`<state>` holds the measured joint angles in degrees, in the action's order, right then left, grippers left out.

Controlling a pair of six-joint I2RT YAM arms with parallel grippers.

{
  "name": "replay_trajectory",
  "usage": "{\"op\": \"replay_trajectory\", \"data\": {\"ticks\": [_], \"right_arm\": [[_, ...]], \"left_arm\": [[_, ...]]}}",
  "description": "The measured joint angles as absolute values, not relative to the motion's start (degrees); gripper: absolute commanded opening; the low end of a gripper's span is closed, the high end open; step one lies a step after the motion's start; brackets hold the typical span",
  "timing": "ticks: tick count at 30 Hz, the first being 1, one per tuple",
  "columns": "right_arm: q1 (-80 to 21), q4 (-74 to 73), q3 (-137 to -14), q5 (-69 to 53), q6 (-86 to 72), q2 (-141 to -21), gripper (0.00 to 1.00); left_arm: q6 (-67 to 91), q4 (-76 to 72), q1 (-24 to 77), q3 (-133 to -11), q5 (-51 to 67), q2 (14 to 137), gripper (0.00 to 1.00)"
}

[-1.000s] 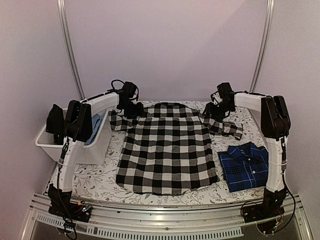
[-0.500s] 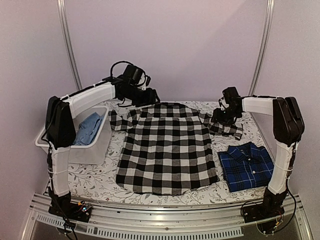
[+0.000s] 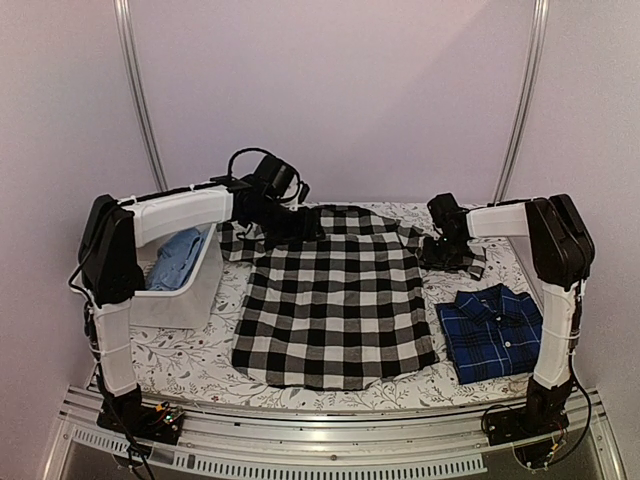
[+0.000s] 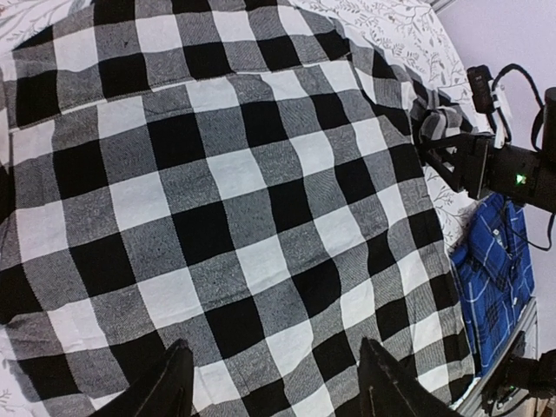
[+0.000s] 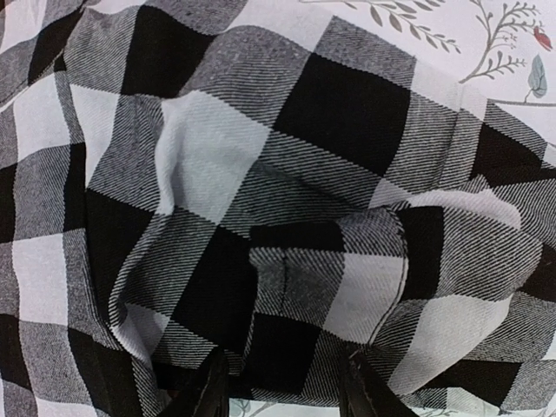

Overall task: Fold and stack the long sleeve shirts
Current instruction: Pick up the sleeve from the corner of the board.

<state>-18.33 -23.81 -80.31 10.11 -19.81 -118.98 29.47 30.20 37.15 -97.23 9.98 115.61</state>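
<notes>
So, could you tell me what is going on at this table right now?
Two robot arms are working on the black-and-white check shirt, which lies spread flat on the table. The left gripper hovers open over its upper part; the right gripper is down at the bunched sleeve nearest it, jaws either side of a fold. The navy plaid shirt lies folded at the near right.
</notes>
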Motion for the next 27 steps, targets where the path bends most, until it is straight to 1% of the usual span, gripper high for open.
{"op": "replay_trajectory", "data": {"ticks": [6, 12, 15, 21, 27], "right_arm": [[-18.33, -23.31, -80.31, 12.58, -19.81, -119.39, 0.26], [-18.33, -23.09, -80.31, 13.19, -19.57, -119.39, 0.06], [-18.31, -23.09, -80.31, 13.23, -19.57, -119.39, 0.0], [-18.31, -23.07, -79.92, 13.21, -19.66, -118.52, 0.0], [-18.31, -22.87, -78.98, 12.47, -19.66, -112.68, 0.0]], "left_arm": [[30.15, 29.41, 38.19, -96.95, 10.0, 114.96, 0.64], [30.55, 28.95, 39.24, -96.38, 10.11, 114.76, 0.63], [30.76, 28.91, 39.48, -96.09, 10.13, 114.76, 0.63], [31.66, 27.66, 39.79, -95.02, 11.18, 114.76, 0.63], [32.88, 25.71, 40.12, -94.13, 12.86, 114.48, 0.62]]}}
